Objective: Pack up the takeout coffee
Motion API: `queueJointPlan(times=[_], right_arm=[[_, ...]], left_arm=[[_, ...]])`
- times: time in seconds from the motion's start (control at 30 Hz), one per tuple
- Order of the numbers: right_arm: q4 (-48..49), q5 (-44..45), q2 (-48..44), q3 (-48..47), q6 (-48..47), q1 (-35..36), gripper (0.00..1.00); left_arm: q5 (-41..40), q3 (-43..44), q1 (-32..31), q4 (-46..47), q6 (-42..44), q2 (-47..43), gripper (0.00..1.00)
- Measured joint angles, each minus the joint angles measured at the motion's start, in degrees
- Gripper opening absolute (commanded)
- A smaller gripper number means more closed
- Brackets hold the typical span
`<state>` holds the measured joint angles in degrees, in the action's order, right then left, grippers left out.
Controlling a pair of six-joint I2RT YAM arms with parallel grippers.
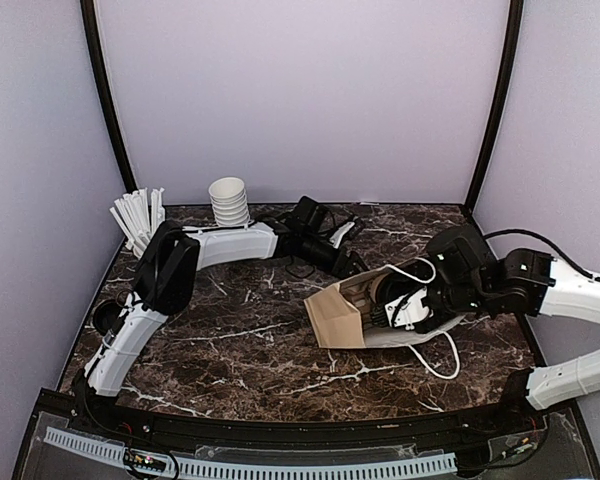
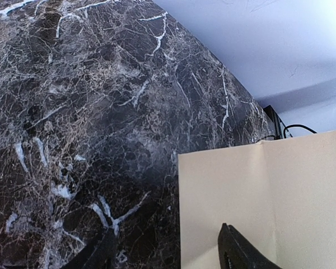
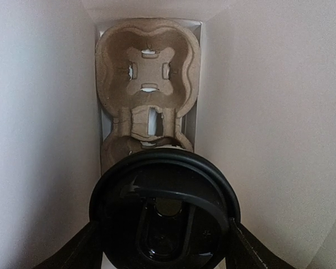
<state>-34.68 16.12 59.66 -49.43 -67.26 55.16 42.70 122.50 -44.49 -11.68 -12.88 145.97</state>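
Takeout coffee (image 3: 162,190): glossy black round lid (cup body hidden), clamped between right gripper (image 3: 162,227) fingers inside paper bag (image 1: 335,320); left gripper (image 2: 167,231) fingers apart.

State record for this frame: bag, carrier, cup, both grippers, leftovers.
bag: paper bag lying on its side, mouth toward the right arm
carrier: pulp cup carrier deep inside the bag, far slot empty
cup: black-lidded coffee cup inside the bag, in front of the near slot
right gripper: shut on the coffee cup
left gripper: open, outside the bag wall
rear left: lidless cups, white sticks
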Motion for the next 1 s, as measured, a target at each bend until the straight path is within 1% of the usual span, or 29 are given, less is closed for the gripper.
queueJointPlan(times=[0.5,0.67,0.83,1.0], right_arm=[[-0.11,-0.09,4.17,-0.44,0.07,-0.37,0.73],[-1.97,-2.36,8.92,-5.05,0.33,-2.36,0.73],[-4.48,-4.94,13.49,-10.27,0.48,-4.66,0.73],[-8.46,-8.57,18.45,-16.50,1.44,-7.45,0.73]], left_arm=[[0.98,0.00,0.04,0.07,0.15,0.17,0.65],[0.87,-0.66,1.29,-0.15,0.24,-0.07,0.65],[0.09,-6.67,4.09,-1.22,0.74,-4.00,0.65],[-1.73,-12.90,6.95,-2.14,2.34,-12.02,0.66]])
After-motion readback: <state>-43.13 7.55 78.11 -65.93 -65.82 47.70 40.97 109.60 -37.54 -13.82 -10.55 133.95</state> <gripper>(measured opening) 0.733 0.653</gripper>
